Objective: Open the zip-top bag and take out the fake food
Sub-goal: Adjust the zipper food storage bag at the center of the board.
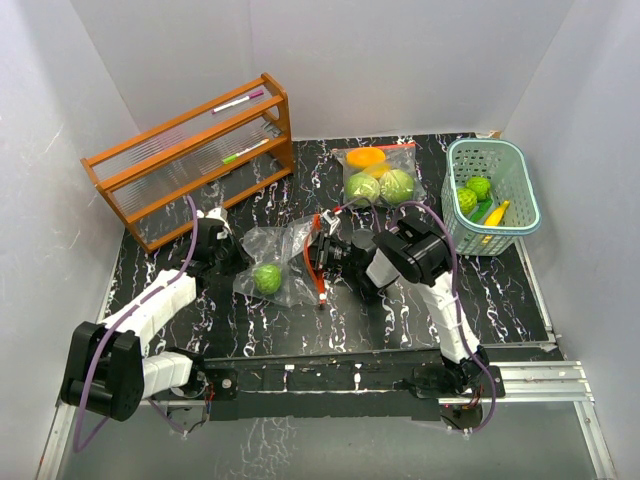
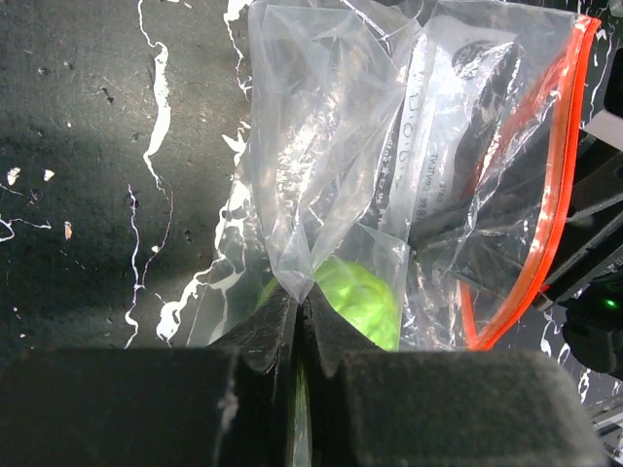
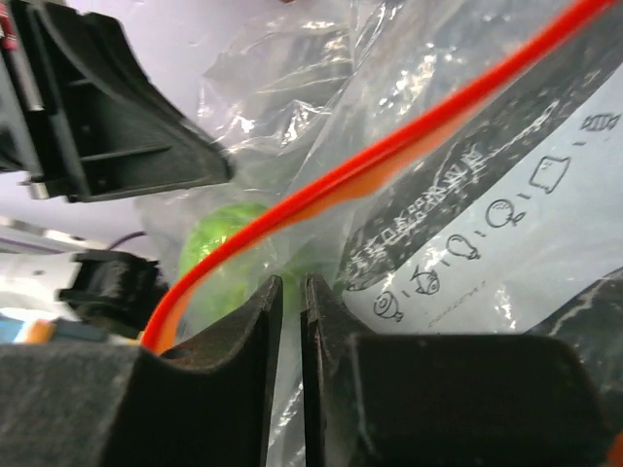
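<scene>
Bag (image 1: 278, 246) holding one green ball (image 1: 266, 278) lies mid-worktop; left gripper (image 2: 300, 302) pinches its plastic tight, and right gripper (image 3: 290, 288) reaches in past its orange zip edge.

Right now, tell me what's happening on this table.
Both arms are working on the zip-top bag mid-table. The left claw is shut on its clear plastic; the right claw is slightly open, reaching in past the red zip edge. One green ball sits inside, not yet out. A second bag of food lies behind, and some pieces are in the basket.
</scene>
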Robot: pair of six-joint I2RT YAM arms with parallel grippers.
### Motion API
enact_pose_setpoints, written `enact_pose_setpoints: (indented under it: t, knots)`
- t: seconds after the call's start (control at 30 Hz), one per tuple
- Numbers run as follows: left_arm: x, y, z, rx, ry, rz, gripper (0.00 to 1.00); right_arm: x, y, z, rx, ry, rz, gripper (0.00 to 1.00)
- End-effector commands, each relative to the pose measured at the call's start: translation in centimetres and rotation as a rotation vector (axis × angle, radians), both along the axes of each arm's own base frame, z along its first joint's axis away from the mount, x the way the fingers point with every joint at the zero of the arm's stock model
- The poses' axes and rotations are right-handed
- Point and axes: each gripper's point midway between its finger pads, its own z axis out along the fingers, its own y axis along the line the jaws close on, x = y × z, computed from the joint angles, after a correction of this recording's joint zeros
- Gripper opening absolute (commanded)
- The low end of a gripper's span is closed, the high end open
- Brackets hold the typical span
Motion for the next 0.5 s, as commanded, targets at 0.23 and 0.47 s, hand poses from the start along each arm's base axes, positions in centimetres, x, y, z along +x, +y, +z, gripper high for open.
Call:
enact_pose_setpoints:
  t: [0.23, 0.47]
  knots:
    - [0.2, 0.0, 0.2, 0.009, -0.012, -0.009, 0.0, -3.1, -1.0, 6.4, 0.261, -0.069, 0.149, 0.39]
    - [0.3, -0.1, 0.4, 0.008, -0.015, -0.013, 0.0, -3.6, -1.1, 7.7, 0.268, -0.112, 0.17, 0.85]
